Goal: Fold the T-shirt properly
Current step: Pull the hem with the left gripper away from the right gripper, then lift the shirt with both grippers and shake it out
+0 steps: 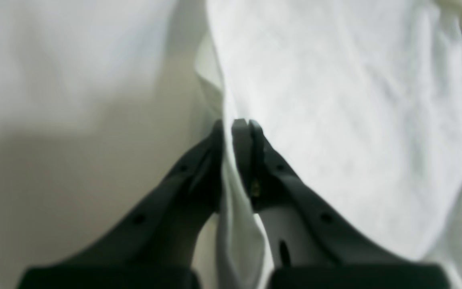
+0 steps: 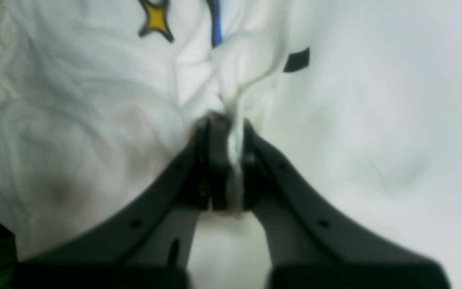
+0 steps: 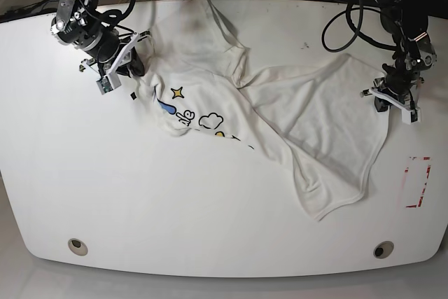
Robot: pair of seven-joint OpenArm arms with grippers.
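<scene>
The T-shirt [image 3: 308, 117] lies crumpled across the white table, with the printed side [image 3: 203, 120] partly folded under. In the right wrist view a yellow star [image 2: 157, 18] and a blue stroke show on the cloth. My left gripper [image 1: 233, 124] is shut on the shirt's edge, and a strip of white cloth runs down between its fingers. In the base view the left gripper [image 3: 381, 104] sits at the shirt's right side. My right gripper [image 2: 226, 120] is shut on a bunched fold of the shirt. In the base view the right gripper [image 3: 136, 68] is at the shirt's far left.
A red rectangle [image 3: 418, 182] is marked on the table [image 3: 84, 173] near its right edge. A small black mark [image 2: 296, 60] lies beside the right gripper. Two round holes [image 3: 78, 246] sit near the front edge. Cables hang behind both arms.
</scene>
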